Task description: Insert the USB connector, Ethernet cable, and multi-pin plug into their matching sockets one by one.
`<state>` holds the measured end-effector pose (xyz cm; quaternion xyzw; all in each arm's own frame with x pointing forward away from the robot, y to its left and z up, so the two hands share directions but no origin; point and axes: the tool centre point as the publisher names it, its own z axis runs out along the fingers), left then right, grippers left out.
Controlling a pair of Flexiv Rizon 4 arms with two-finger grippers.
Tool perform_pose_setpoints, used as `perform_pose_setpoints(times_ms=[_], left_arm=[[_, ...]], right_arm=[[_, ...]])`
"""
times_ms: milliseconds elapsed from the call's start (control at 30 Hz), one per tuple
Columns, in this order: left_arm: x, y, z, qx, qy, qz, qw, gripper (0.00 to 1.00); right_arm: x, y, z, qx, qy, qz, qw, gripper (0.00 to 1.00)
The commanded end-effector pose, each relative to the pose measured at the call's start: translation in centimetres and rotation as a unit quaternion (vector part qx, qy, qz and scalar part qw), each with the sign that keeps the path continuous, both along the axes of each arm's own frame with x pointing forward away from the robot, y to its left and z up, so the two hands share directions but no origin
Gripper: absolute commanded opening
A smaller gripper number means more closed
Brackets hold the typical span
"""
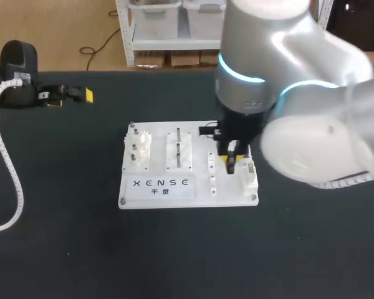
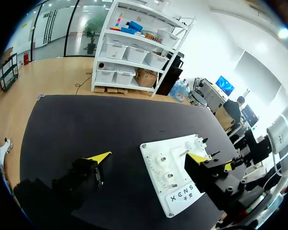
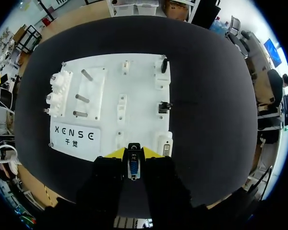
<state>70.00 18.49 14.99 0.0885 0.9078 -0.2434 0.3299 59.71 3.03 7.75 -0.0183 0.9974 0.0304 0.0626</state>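
Observation:
The white socket board (image 1: 188, 194) lies in the middle of the black table. My right gripper (image 1: 232, 163) hangs low over the board's right part, close to a white socket block (image 1: 248, 177). In the right wrist view, the right gripper (image 3: 134, 153) is shut on a USB connector (image 3: 133, 166) with a blue insert, held upright between the yellow tips. A socket block with a metal slot (image 3: 165, 146) sits just ahead of it. My left gripper (image 1: 68, 95) rests at the table's far left, away from the board; in its own view the left gripper (image 2: 149, 157) is open and empty.
On the board stand white toothed gears (image 1: 139, 151) at the left, a panel with pegs (image 1: 179, 149) in the middle and small sockets (image 1: 211, 171). Two black parts (image 3: 164, 106) sit on its right side. A white coiled cable (image 1: 9, 162) runs along the table's left.

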Motion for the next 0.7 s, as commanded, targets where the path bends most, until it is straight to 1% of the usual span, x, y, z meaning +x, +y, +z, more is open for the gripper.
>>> perform_pose_setpoints(times_ms=[33,167,300,700], left_arm=[[0.0,0.0,0.0,0.0,0.0,0.0,1.0,1.0],[0.0,0.0,0.0,0.0,0.0,0.0,1.0,1.0],[0.0,0.0,0.0,0.0,0.0,0.0,1.0,1.0],[0.0,0.0,0.0,0.0,0.0,0.0,1.0,1.0]], right_arm=[[-1.1,-2.2,1.1,0.007,-0.029,-0.008,1.0,0.0],[-1.0,-3.3,1.3,-0.004,-0.038,-0.016,0.999,0.0],[-0.8,-3.9,0.7,-0.014,-0.04,-0.021,0.999,0.0],[-0.4,-3.9,-0.2,-0.021,-0.04,-0.02,0.999,0.0]])
